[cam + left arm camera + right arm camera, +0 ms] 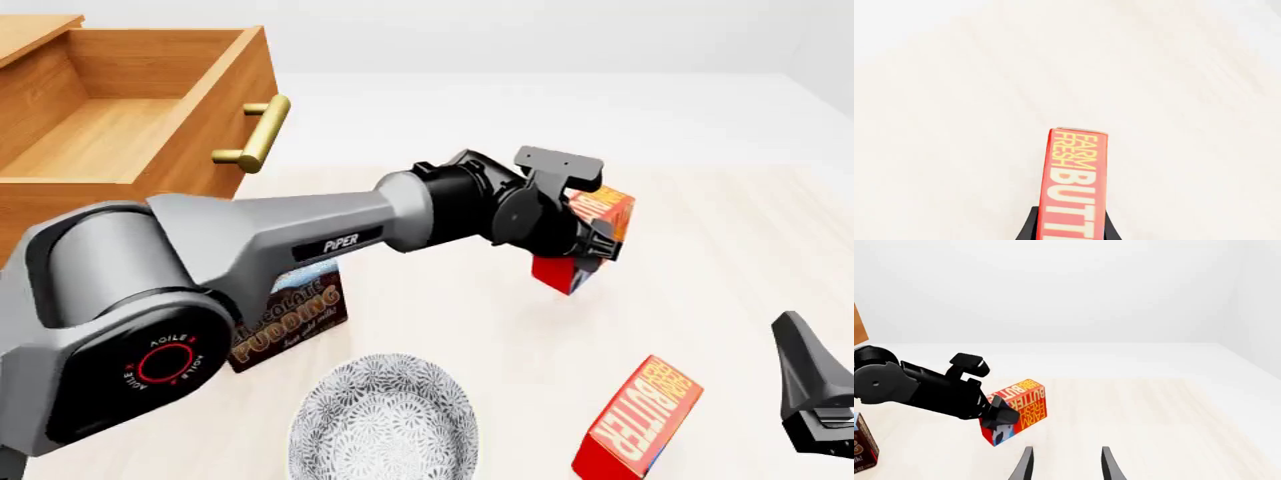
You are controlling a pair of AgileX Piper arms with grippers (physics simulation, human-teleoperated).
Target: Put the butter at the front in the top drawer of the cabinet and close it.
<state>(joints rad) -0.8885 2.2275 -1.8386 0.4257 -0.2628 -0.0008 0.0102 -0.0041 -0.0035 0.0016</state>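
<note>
My left gripper (587, 243) is shut on the butter (603, 213), a red carton with an orange lettered face, and holds it tilted above the table right of centre. The left wrist view shows the butter (1077, 180) standing out between the black fingers (1029, 226). The right wrist view shows it (1024, 407) too, from the side. The top drawer (214, 90) of the cabinet (34, 215) stands pulled open at the far left, its inside bare and its brass handle (260, 133) facing the arm. My right gripper (1067, 465) is open with nothing in it, low at the right (807, 400).
A second, identical butter carton (641, 415) lies near the front edge, just left of my right gripper. A Chocolate Pudding box (294, 315) stands under the left arm. A patterned grey plate (384, 420) sits in front of it.
</note>
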